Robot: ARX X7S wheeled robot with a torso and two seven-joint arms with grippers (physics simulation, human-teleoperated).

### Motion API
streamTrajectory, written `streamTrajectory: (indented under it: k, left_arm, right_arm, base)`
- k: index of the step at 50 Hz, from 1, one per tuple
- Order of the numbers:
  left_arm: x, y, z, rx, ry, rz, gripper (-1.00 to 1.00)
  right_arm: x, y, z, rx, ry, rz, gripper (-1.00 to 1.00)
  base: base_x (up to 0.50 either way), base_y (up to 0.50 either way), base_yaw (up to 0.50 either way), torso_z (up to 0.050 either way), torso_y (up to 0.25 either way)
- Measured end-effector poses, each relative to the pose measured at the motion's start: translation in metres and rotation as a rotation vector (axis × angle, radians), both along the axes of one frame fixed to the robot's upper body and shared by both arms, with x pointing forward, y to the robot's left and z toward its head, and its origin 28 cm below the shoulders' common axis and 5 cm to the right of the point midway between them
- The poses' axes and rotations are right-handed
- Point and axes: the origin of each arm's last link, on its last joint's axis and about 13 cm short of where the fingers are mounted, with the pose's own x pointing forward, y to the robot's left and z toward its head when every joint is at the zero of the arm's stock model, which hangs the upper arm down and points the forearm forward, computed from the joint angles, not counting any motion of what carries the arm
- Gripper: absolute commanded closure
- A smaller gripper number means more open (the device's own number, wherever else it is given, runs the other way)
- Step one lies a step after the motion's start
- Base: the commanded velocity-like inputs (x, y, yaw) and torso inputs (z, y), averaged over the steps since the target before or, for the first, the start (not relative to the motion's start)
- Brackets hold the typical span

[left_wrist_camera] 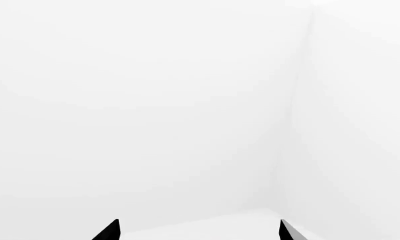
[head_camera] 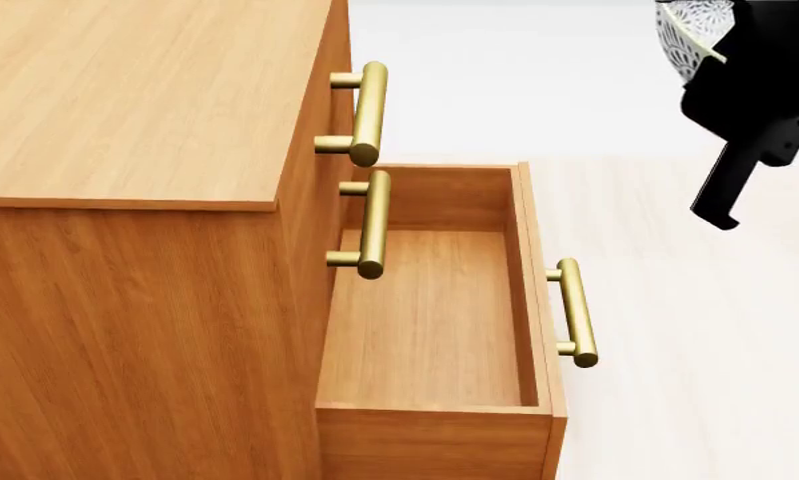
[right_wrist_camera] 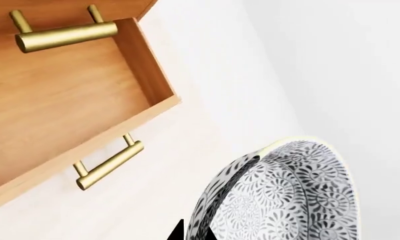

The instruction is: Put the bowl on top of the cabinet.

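Orange-brown wood fills the left of the head view: the cabinet [head_camera: 132,100] with its flat top bare, brass bar handles [head_camera: 367,112] down its front, and one open drawer [head_camera: 426,310] pulled out beside it, nothing in it. Further right, up in the corner, the right gripper [head_camera: 719,60] holds the bowl [head_camera: 687,30] aloft, well apart from the cabinet top and off to the drawer's far side. In the right wrist view the bowl [right_wrist_camera: 280,195] sits tipped on edge, its wall pinched between the dark fingertips [right_wrist_camera: 179,232] at the rim. Ceramic like this is probably stiff, fairly weighty, slick and liable to chip, so a firm rim pinch and a gentle set-down seem wise. The left gripper [left_wrist_camera: 198,231] faces blank white wall, its two tips spread apart and holding nothing.
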Motion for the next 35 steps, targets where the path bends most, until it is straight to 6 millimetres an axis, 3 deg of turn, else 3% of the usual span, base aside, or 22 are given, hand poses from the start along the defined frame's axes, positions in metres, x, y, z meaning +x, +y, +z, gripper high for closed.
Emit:
streamTrajectory:
  k: [35]
  left_arm:
    - [0.000,0.000,0.000,-0.001,-0.002,0.000,-1.00]
  right_arm:
    - [0.004,0.054,0.045,-0.207,-0.036,0.193,1.00]
  base:
    - [0.00,0.00,0.00,0.000,0.000]
